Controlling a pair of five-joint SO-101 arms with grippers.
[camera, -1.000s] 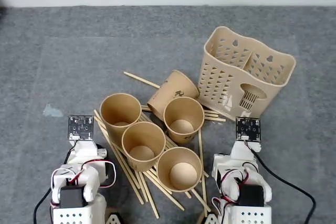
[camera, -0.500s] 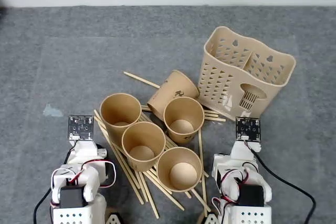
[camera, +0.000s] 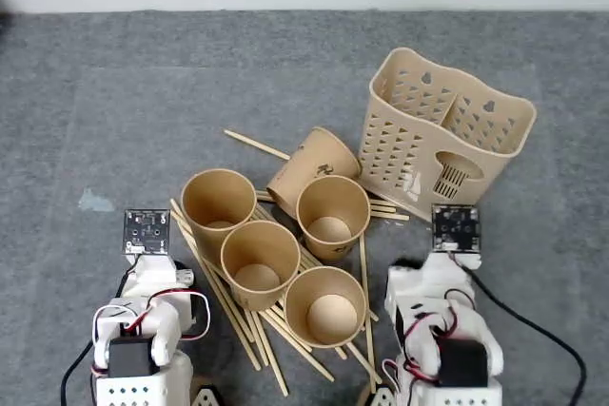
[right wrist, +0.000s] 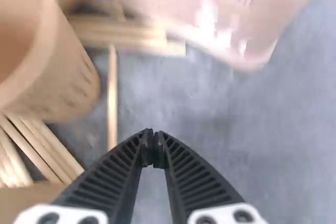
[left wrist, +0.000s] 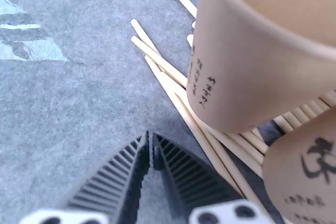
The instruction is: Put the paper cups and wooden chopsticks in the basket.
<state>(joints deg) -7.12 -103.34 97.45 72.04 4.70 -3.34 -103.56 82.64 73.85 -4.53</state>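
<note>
Hovering pinched closed and empty, the right end effector (right wrist: 153,142) probably goes for a cup (camera: 333,216) first: open, then reach.

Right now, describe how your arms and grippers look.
The left arm and right arm are white plastic with black motors and looped red wires. Each carries a square black camera board, and a black cable trails from the right one. The left gripper and right gripper are black, ribbed and wedge-shaped.

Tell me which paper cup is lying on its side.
The cup at the back of the cluster, closest to the basket, with print showing on its wall. The other four cups stand upright, mouths up.
</note>
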